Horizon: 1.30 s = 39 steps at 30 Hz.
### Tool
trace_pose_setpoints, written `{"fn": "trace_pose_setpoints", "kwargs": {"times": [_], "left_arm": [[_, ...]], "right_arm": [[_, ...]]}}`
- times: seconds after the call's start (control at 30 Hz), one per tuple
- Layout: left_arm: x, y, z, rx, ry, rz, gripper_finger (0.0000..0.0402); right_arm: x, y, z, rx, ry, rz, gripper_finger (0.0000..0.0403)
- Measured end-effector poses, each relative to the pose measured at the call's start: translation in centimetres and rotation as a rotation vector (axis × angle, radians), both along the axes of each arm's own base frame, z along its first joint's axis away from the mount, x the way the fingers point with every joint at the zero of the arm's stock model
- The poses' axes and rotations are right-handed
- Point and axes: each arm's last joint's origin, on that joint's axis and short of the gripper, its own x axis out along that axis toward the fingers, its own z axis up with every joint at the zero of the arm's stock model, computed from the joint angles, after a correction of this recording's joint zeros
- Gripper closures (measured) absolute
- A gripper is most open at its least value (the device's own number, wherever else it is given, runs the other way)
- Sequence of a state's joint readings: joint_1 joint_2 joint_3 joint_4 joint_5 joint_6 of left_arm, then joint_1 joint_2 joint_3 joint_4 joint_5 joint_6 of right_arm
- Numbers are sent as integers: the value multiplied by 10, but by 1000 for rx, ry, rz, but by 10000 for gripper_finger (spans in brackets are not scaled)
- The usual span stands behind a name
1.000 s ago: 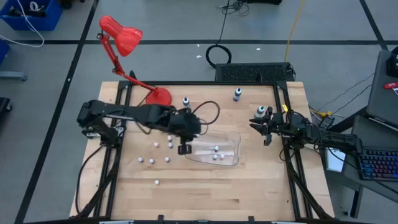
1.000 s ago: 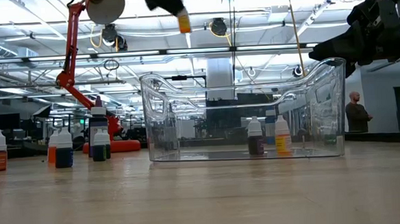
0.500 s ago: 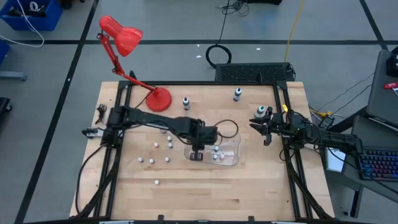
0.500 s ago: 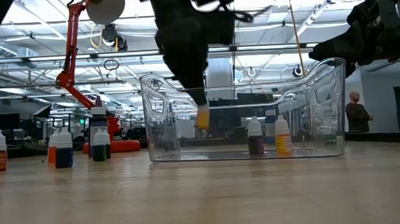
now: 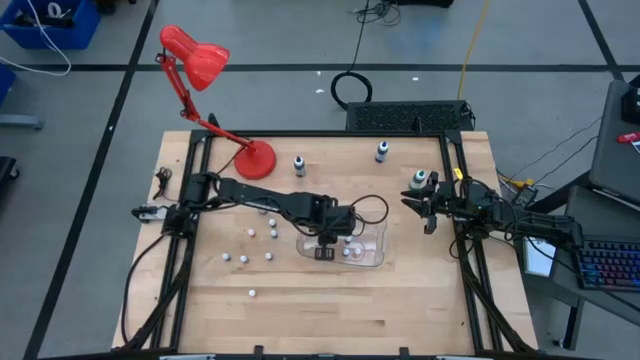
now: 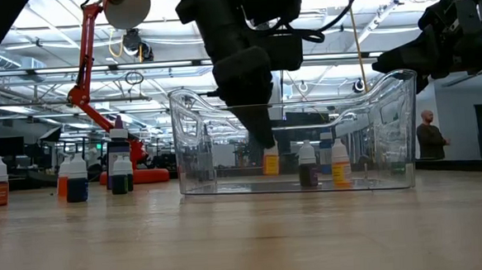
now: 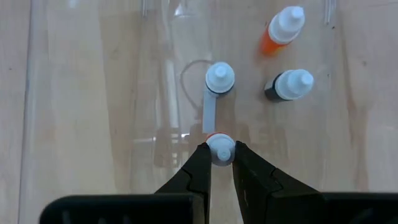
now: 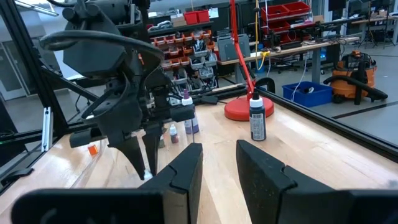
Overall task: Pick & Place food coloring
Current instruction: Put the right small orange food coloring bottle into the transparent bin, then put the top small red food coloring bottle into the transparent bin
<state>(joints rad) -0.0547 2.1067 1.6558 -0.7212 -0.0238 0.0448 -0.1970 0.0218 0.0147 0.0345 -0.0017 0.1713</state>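
Note:
My left gripper (image 7: 221, 163) reaches down into the clear plastic bin (image 5: 380, 225) and is shut on a tiny orange food coloring bottle (image 6: 270, 161) with a white cap. Three more tiny bottles stand on the bin floor: one pale (image 7: 219, 78), one dark (image 7: 291, 84), one orange (image 7: 283, 28). Several other tiny bottles (image 5: 250, 232) stand on the table left of the bin. My right gripper (image 5: 428, 210) waits open near the table's right edge, touching nothing. My left gripper pinches the orange bottle just under its white cap (image 7: 221, 148) between its two fingers, coming from above and pointing down. The bottle stands upright below the fingers, its base (image 6: 271, 172) level with the bin floor beside the other bottles.
The red lamp's base (image 5: 253, 157) stands at the far left of the table. Three larger bottles (image 5: 299, 163) (image 5: 381, 151) (image 5: 421, 180) stand near the far edge. The bin's tall clear walls (image 6: 191, 137) surround my left gripper. Bare wood lies along the near edge.
My left gripper has carried the orange bottle from above the bin's left end toward the table's right and down into the bin. The bottle went from well above the rim to floor level. My right arm kept still.

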Motion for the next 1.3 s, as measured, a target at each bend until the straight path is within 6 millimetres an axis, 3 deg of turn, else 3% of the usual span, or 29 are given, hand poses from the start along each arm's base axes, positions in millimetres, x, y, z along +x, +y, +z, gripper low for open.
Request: {"fn": "trace_pose_setpoints", "kwargs": {"times": [0.33,0.67,0.97,1.3], "left_arm": [[-2,9,-22,-58,-51,12,353],[-4,11,-22,-70,-50,39,349],[-5,10,-23,-84,-34,70,237],[1,10,-4,-84,-39,68,196]], "right_arm": [[0,0,0,0,0,0,314],[0,0,0,0,0,0,314],[0,0,0,0,0,0,314],[0,0,0,0,0,0,314]]}}
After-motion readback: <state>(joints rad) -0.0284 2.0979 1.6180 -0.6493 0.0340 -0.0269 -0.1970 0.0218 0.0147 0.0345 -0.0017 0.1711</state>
